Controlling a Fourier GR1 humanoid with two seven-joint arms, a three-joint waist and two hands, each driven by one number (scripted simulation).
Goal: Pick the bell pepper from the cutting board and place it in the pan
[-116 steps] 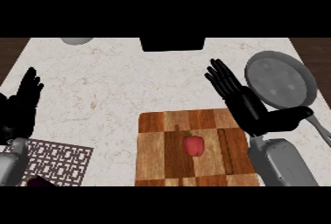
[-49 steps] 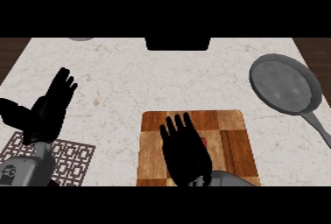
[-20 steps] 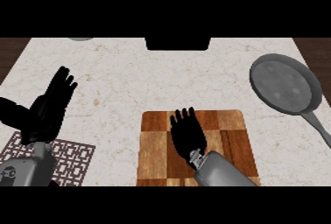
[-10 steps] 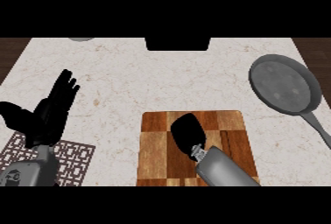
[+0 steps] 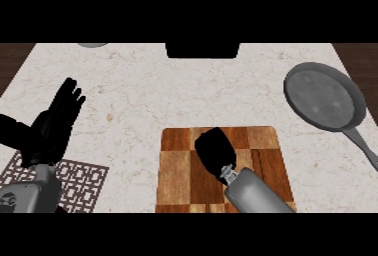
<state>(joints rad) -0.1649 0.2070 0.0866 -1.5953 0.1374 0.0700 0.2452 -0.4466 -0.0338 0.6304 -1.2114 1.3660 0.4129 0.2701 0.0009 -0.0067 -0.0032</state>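
Marble counter bears pan right of cutting board.

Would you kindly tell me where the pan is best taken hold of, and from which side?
By its long handle, which slants off the pan toward the near right; probably come from the right side, closing across the handle.

A bare stretch of table lies open between the cutting board at lower centre and the pan at upper right. The pan's handle slants down along the right edge. The left hand stands at mid-left, above a patterned mat.
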